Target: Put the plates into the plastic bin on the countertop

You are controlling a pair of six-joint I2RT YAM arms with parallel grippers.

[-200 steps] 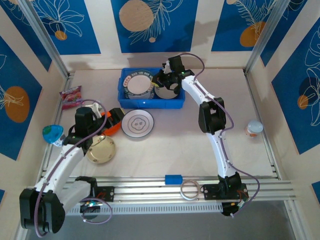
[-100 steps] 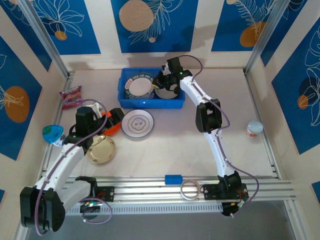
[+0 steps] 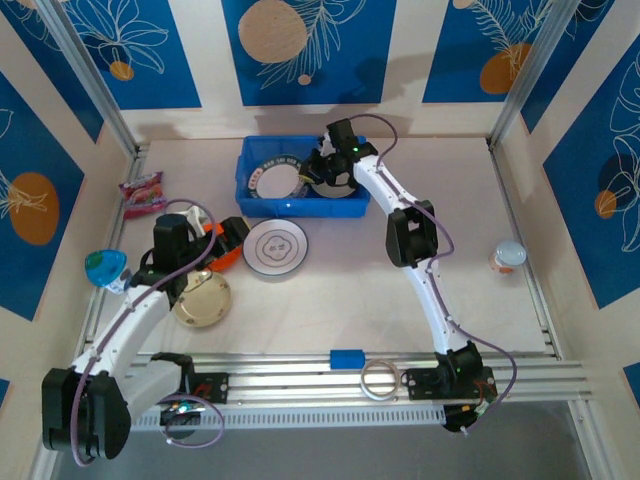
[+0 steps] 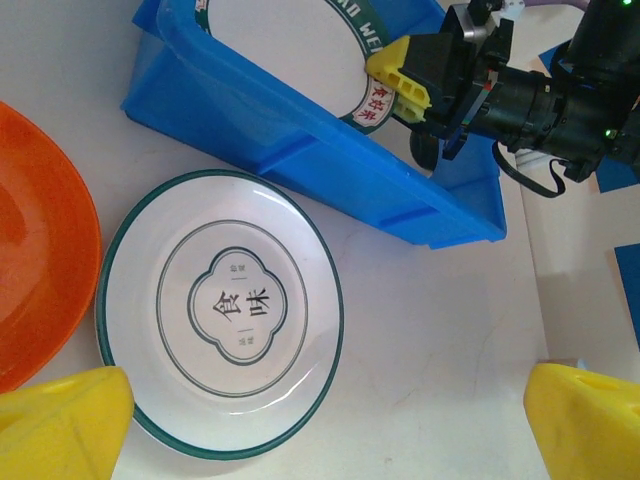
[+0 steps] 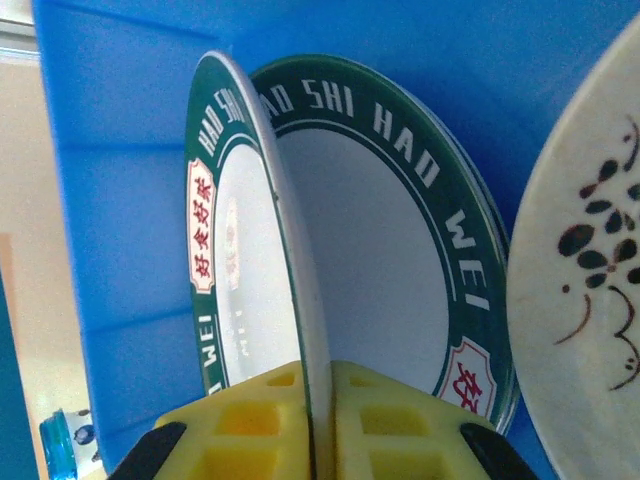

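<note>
**Right arm reaching far, left arm low and open**

The right arm rises from its base at the bench's near edge and stretches toward the far edge, elbow bent midway. The right gripper (image 3: pixel 321 171) has its yellow fingers (image 5: pixel 240 420) pinched on the rim of a plate (image 5: pixel 250 260). The left arm leans in from the near left corner. The left gripper (image 4: pixel 320 425) has its fingers spread wide apart.

We log the bin (image 3: pixel 300 208) as solid blue, the lettered plates (image 5: pixel 370 250) white with dark-green rims, white capitals, red characters. The line-drawn plate (image 4: pixel 222 310) is white with thin green rings; the orange plate (image 4: pixel 40 250) plain.
</note>
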